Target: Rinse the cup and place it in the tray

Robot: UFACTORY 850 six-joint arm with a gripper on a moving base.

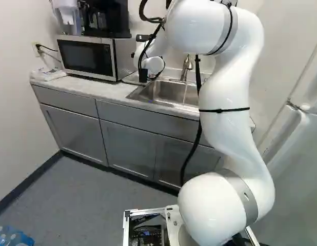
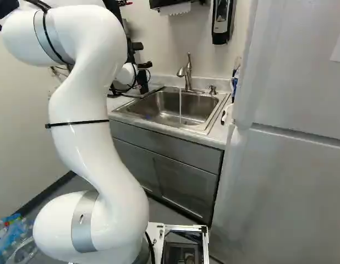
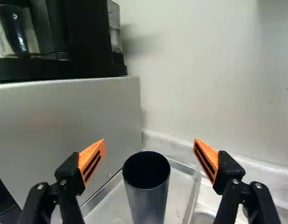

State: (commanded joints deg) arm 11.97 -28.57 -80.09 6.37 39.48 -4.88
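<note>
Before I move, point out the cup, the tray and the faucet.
Cup (image 3: 147,198), wrist view: its outer wall.
Tray (image 3: 179,196), wrist view: its bare floor.
Faucet (image 2: 188,78), right base view: its upright body.

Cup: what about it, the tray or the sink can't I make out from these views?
Cup's base: the cup is cut off by the wrist view's edge; too small in the base views to tell if it sits flat.
Cup's inside: too dark in the wrist view to show any water.
Tray's near side: the tray is cut off by the wrist view's edge.
Blue speck in the sink: too small in the right base view.
</note>
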